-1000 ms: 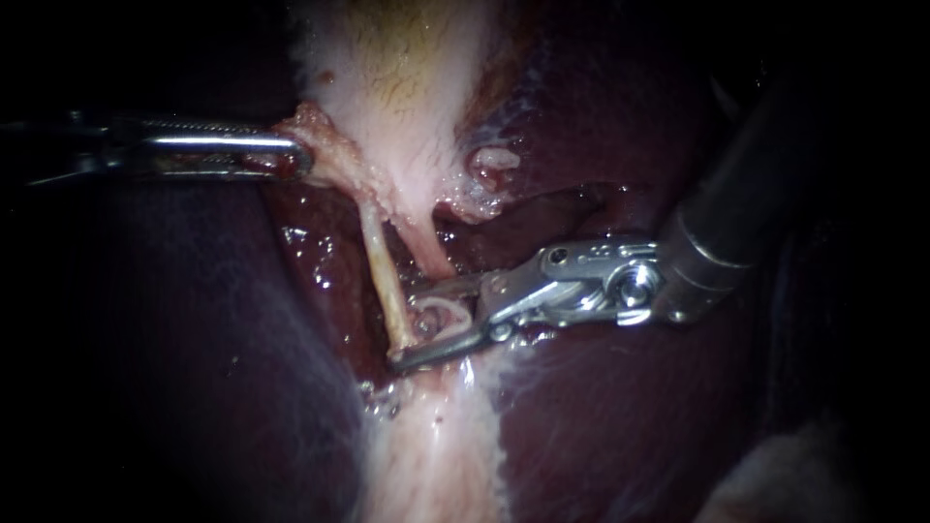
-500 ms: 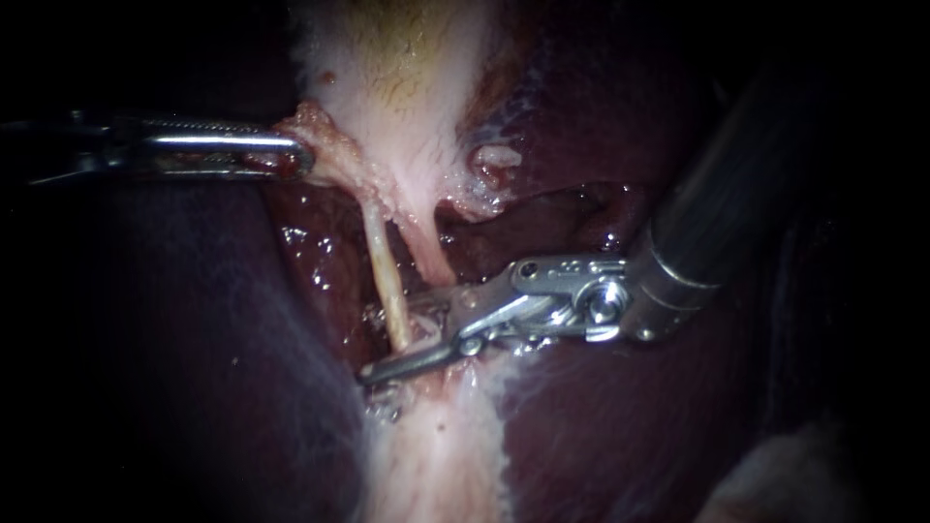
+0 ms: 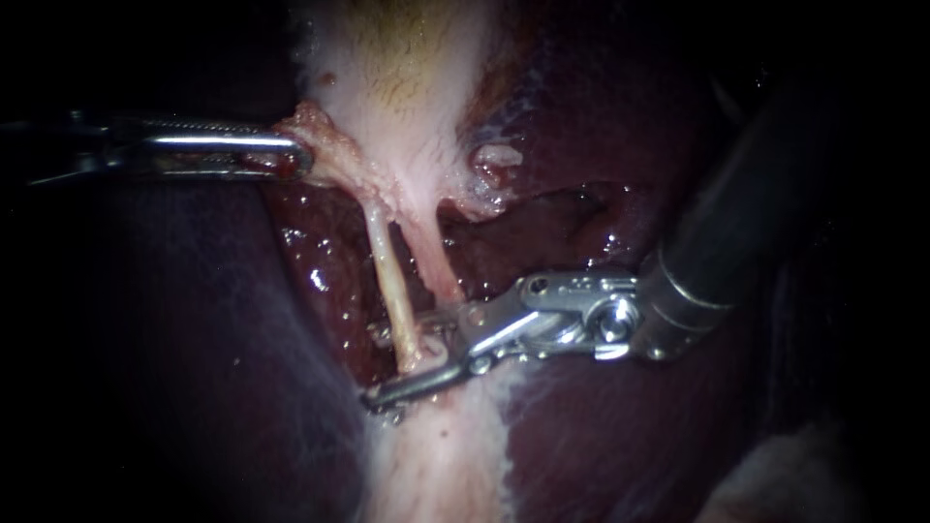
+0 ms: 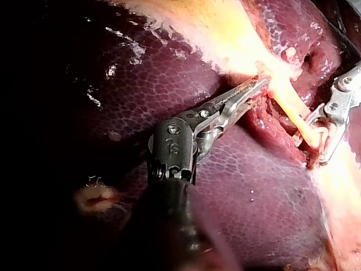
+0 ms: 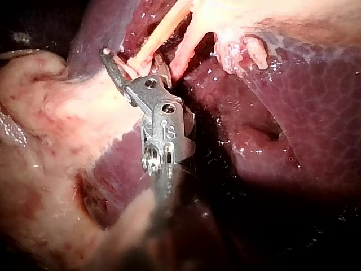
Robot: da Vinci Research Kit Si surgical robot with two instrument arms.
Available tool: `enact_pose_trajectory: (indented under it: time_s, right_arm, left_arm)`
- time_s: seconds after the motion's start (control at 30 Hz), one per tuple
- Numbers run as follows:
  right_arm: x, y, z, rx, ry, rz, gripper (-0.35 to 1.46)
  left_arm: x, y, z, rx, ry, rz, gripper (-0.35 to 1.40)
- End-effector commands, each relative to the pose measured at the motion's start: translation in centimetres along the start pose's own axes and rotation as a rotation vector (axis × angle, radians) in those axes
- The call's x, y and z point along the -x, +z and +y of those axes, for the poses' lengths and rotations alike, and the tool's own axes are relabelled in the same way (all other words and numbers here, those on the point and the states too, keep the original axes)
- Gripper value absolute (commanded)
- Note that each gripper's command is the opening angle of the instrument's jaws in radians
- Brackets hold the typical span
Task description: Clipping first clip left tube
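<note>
— Left tube (image 3: 387, 281) in the endoscope view?
— It runs taut from the gallbladder (image 3: 387, 87) down to the liver (image 3: 601, 436). The right instrument (image 3: 402, 358) has its end effector open astride the lower end, with no clip closed on the tube.
— Left wrist view?
— The left instrument (image 4: 251, 90) has its end effector clamped on the gallbladder's edge.
— Right wrist view?
— The tube sits between the open tips. I judge only the squeeze remains.

A dark maroon, glossy liver surface (image 3: 601, 416) is seen filling the endoscope view, crossed from top to bottom by a pale pinkish-white band of tissue (image 3: 436, 465). The centre is lit brightly, wet glints are picked out on the red tissue, and the edges are lost in blackness.
</note>
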Motion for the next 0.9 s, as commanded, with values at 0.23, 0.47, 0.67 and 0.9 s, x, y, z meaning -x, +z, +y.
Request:
enact_pose_trajectory:
  time_s: [0.23, 0.47, 0.67, 0.9]
  right_arm:
    - [-0.12, 0.15, -0.38, -0.092, -0.024, 0.015, 0.5]
    - [-0.24, 0.3, -0.58, -0.16, -0.035, 0.022, 0.49]
    - [-0.33, 0.3, -0.55, -0.165, -0.029, 0.051, 0.49]
    - [-0.33, 0.27, -0.52, -0.165, -0.028, 0.052, 0.47]
  left_arm:
    - [-0.01, 0.0, 0.0, 0.001, 0.0, 0.0, -0.35]
    - [-0.01, 0.0, 0.0, 0.002, 0.0, 0.0, -0.35]
    - [-0.01, 0.0, -0.01, 0.002, 0.0, 0.0, -0.35]
    - [-0.01, 0.0, -0.01, 0.002, 0.0, 0.0, -0.35]
